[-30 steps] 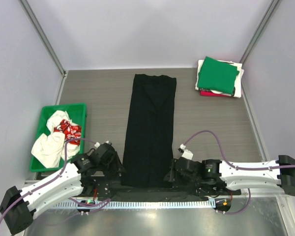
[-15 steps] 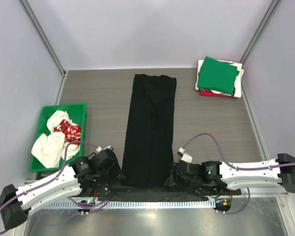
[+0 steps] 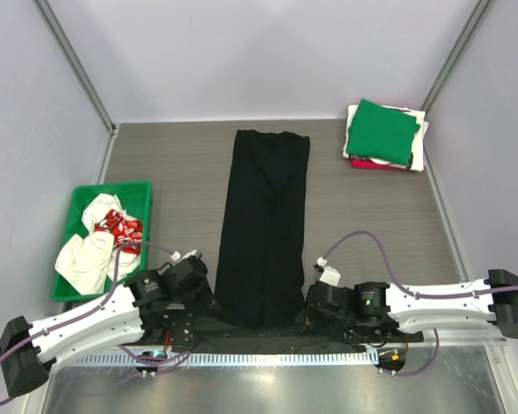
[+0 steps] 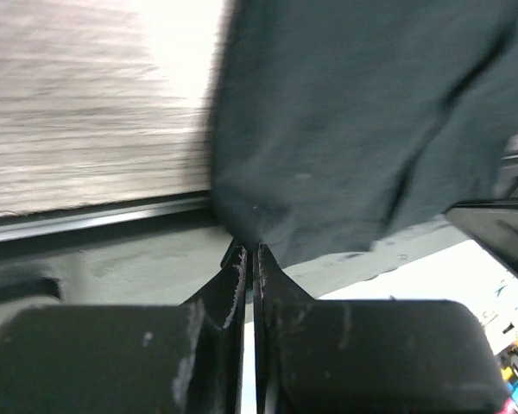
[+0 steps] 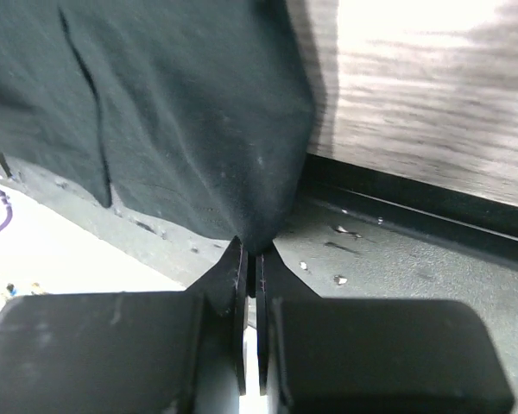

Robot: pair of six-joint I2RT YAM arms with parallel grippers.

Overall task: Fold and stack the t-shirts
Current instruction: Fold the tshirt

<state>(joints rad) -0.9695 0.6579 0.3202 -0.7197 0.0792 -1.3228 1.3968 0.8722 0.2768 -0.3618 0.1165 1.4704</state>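
A long black t-shirt (image 3: 266,224), folded into a narrow strip, lies lengthwise down the middle of the table. Its near end hangs at the table's front edge. My left gripper (image 3: 209,307) is shut on the near left corner of that black t-shirt (image 4: 345,129), with cloth pinched between the tips (image 4: 249,252). At the near right corner my right gripper (image 3: 306,312) is shut on the same black t-shirt (image 5: 181,112), its tips (image 5: 251,250) nipping the hem. A folded green t-shirt (image 3: 382,132) tops a stack at the back right, with white and red cloth under it.
A green plastic tray (image 3: 141,197) at the left holds crumpled white and red cloth (image 3: 91,246). Grey walls stand on both sides and at the back. A metal rail (image 3: 268,355) runs along the table's front edge between the arm bases.
Both grippers have closed on the near corners of the black t-shirt. The near hem is now drawn slightly inward and bunched at both corners.
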